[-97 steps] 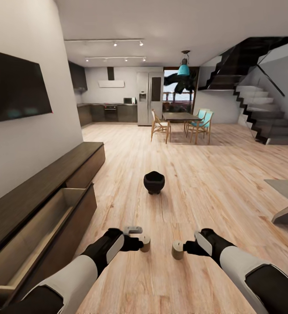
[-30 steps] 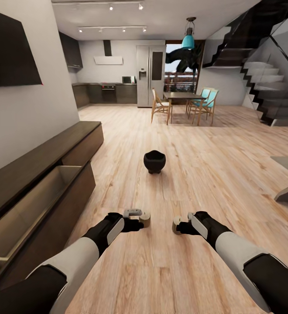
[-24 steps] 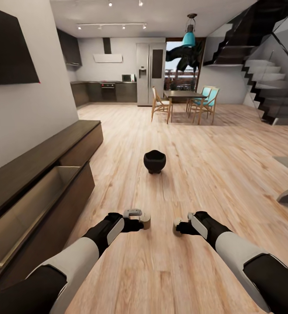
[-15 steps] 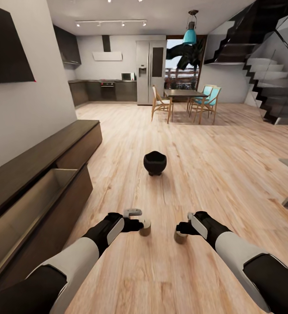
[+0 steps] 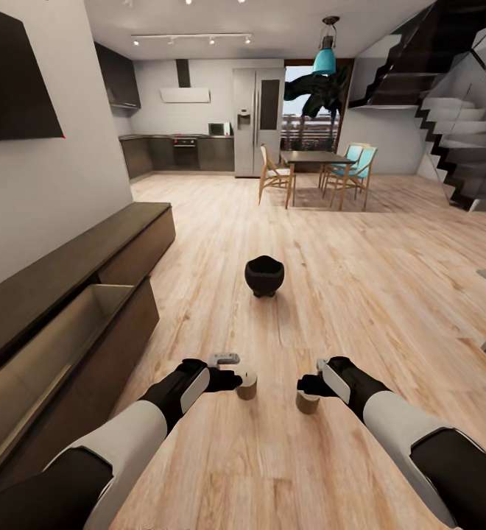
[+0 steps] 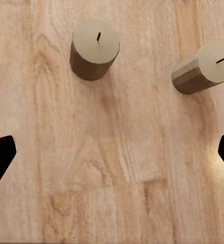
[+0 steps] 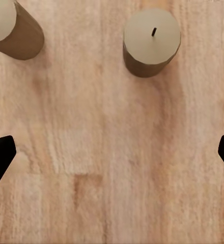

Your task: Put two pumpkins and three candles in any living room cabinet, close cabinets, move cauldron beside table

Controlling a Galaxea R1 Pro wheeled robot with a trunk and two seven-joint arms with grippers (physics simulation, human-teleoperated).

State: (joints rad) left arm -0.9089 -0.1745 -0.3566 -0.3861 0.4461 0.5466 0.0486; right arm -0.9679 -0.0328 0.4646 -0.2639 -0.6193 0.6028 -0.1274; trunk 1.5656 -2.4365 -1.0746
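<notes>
While both arms reached forward over the pale wooden plank floor (image 5: 361, 280), two candles stood on the boards just below the grippers.

Along the left wall ran the long, low dark-brown wooden cabinet (image 5: 88, 258), its near drawer (image 5: 51, 353) pulled out to show a pale wood inside; the small round black cauldron (image 5: 264, 275) sat on the floor well ahead of the arms, apart from everything. The left gripper (image 5: 232, 375) and right gripper (image 5: 308, 381) each hovered spread wide and held nothing, their dark fingertips (image 6: 0, 160) at the far edges of the wrist views. Beneath stood the left short tan-brown cylindrical candle (image 5: 247, 385) (image 6: 94, 49) (image 7: 14, 29) and the right matching candle (image 5: 307, 402) (image 7: 151, 41) (image 6: 201, 69), near each other but not touching.
</notes>
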